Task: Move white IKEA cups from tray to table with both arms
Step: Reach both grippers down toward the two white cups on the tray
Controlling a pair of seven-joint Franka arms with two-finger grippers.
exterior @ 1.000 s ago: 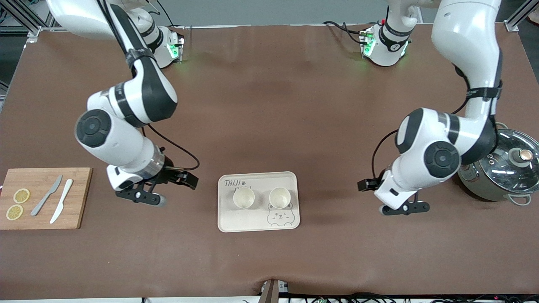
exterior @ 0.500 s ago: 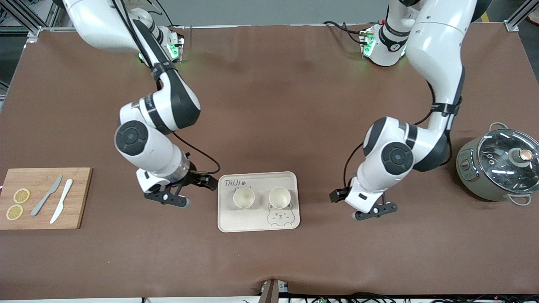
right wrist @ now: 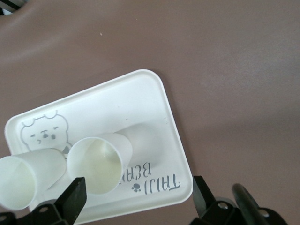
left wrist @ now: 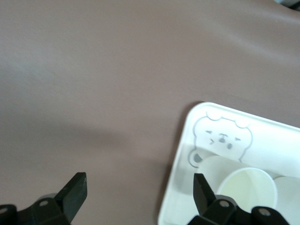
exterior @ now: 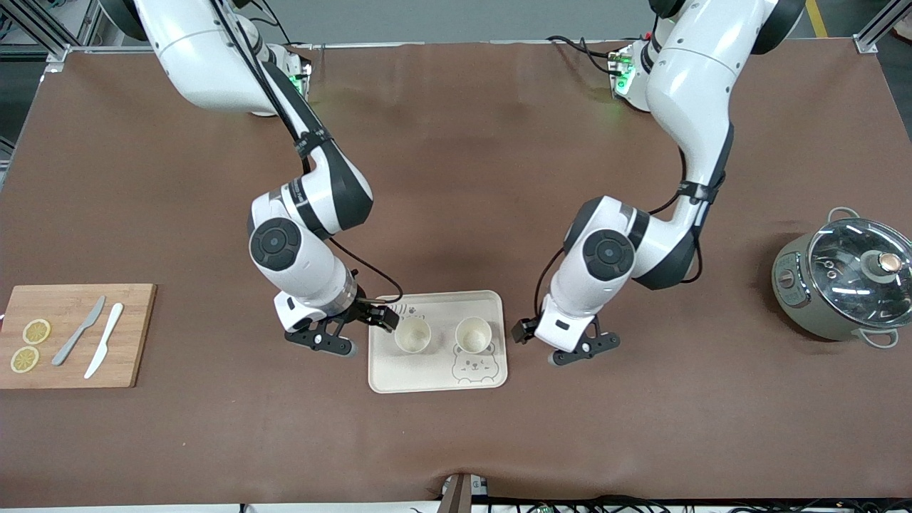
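Brown matting covers the surface (exterior: 456,178). A cream tray (exterior: 436,377) with a printed bear lies near the middle of the edge nearest the front camera. Two white cups stand upright on the tray, side by side and apart from each other: cup A (exterior: 412,335) toward the right arm's end, cup B (exterior: 473,334) toward the left arm's end, just above the bear print.

The right gripper (exterior: 324,340) is well above the surface just beside the tray edge at the right arm's end. Its jaws stand wide and hold nothing. In the right wrist view, cup A (right wrist: 96,164) sits between the two fingertips (right wrist: 75,197), untouched, with cup B (right wrist: 21,180) beside it.

The left gripper (exterior: 581,350) is well above the surface just beside the tray edge at the left arm's end. Its jaws stand wide and hold nothing. In the left wrist view, the tray (left wrist: 180,187) edge and cup B (left wrist: 246,185) show near one fingertip (left wrist: 201,190).

A wooden board (exterior: 132,335) lies at the right arm's end of the surface, carrying two lemon slices (exterior: 30,345), a grey knife (exterior: 78,331) and a white knife (exterior: 104,340). A pot (exterior: 844,278) with a glass lid stands at the left arm's end.
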